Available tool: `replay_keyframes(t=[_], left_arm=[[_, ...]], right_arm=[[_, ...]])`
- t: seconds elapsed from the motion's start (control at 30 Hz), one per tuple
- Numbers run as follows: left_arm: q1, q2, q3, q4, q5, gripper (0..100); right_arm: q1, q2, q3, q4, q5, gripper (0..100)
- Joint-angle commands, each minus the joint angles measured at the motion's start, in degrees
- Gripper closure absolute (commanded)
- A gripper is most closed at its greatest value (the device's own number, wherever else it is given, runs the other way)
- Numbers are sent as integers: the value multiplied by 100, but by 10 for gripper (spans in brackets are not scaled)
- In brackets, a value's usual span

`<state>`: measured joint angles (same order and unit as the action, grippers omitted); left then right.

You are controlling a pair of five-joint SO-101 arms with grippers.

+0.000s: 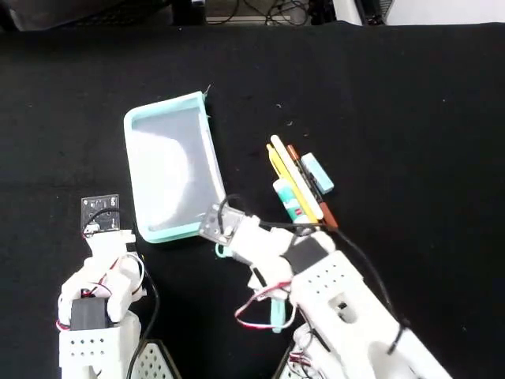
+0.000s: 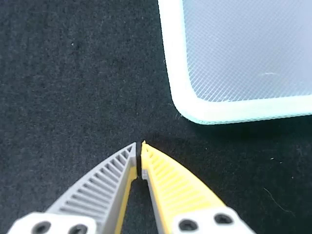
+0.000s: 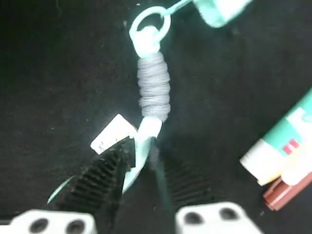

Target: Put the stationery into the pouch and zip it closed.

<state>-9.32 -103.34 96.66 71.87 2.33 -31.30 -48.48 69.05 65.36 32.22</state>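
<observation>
The translucent pouch (image 1: 170,162) with mint trim lies flat at the table's centre left; one of its corners (image 2: 204,109) shows in the left wrist view. A bunch of stationery (image 1: 298,183) lies to its right: pens, a mint eraser (image 1: 317,174) and a glue stick (image 3: 279,142). My right gripper (image 3: 144,148) sits at the pouch's near right corner (image 1: 225,241), opening at the mint zipper pull strap (image 3: 153,87), which carries a ring (image 3: 150,27) and a white tag (image 3: 111,139). My left gripper (image 2: 141,146) rests shut and empty just off the pouch's near left corner (image 1: 110,229).
The black table cloth (image 1: 410,103) stretches wide to the right and far side. Cables run along the table's back edge (image 1: 260,12). Both arm bases stand at the near edge.
</observation>
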Motion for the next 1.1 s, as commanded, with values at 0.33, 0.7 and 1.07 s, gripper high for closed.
replay_keyframes(t=[0.33, 0.7, 1.07], left_arm=[[-66, -88, 66, 123, 9, 963], [-66, -88, 66, 123, 9, 963], [-66, -88, 66, 123, 9, 963]], right_arm=[[-316, -2097, 444, -255, -659, 625], [-396, 1051, -725, -1257, -1169, 737], [-1257, 2747, -1200, -1512, -1125, 694]])
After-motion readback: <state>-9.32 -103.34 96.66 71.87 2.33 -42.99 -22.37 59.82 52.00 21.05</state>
